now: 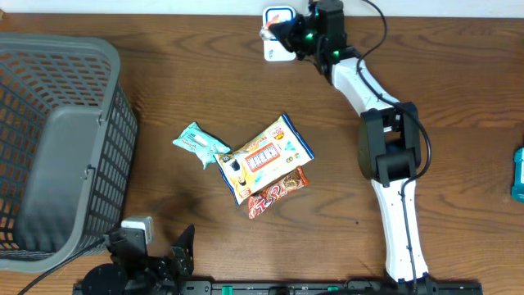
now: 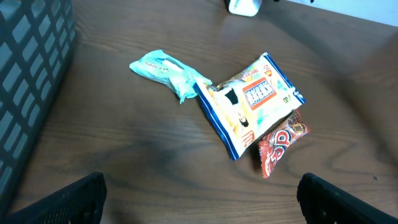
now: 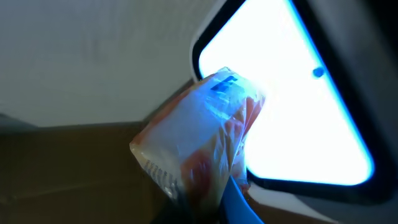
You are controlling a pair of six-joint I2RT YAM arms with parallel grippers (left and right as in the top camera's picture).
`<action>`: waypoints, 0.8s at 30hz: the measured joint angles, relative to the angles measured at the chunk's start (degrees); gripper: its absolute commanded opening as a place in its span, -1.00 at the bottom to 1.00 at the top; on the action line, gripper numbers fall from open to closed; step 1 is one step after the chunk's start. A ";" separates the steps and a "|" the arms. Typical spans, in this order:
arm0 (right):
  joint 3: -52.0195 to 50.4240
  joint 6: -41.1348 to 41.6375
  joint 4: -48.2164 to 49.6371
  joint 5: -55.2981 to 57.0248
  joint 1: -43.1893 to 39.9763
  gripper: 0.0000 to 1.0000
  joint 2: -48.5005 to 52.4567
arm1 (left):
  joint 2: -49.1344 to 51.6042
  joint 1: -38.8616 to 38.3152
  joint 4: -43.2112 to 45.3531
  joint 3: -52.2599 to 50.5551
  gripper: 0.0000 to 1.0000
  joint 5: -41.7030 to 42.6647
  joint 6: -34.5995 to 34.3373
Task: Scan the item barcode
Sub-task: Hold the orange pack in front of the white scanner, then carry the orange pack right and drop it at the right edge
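The right gripper (image 1: 284, 34) is stretched to the far edge of the table, its jaws closed on a small packet (image 3: 199, 140), which it presents to the scanner (image 1: 278, 15) standing there. In the right wrist view the packet sits right in front of the scanner's glowing window (image 3: 292, 93), washed in blue-white light, so the step in hand looks like the scan itself. Whether the barcode faces the window, or a read has registered, cannot be told from here (a dark striped patch shows at the packet's lower edge, but too blurred to call). The left gripper (image 2: 200, 186) is held raised at the near left edge, jaws wide apart and holding nothing, looking out over the middle of the table. There a teal packet (image 1: 201, 145), a larger yellow bag (image 1: 264, 157) and a red packet (image 1: 278, 190) lie in a loose cluster, the bag overlapping the red one and touching the teal one. A grey basket (image 1: 123, 123) stands at the left. As a judgement: one item is at the scanner, picked up and carried; confirming the read and setting it down remain, and the three on the table appear not yet handled.
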 measured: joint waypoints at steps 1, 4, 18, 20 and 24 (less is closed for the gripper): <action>0.04 -1.01 -1.09 -0.42 0.26 -0.97 0.00 | 0.00 0.00 -0.02 0.00 0.96 0.02 0.00; 0.07 -4.33 -7.63 -1.07 0.31 -0.97 -1.18 | 0.00 0.00 0.00 0.00 0.96 0.02 0.00; 1.11 -30.14 -58.29 29.03 -11.89 -0.98 -32.98 | 0.00 0.00 0.00 0.00 0.96 0.02 0.00; 1.66 -32.26 -62.47 37.29 -15.39 -0.98 -35.26 | 0.00 0.00 -0.02 0.00 0.96 0.02 0.00; 1.36 -34.51 -67.17 51.76 -23.45 -0.98 -33.75 | 0.00 0.00 -0.02 0.00 0.96 0.02 0.00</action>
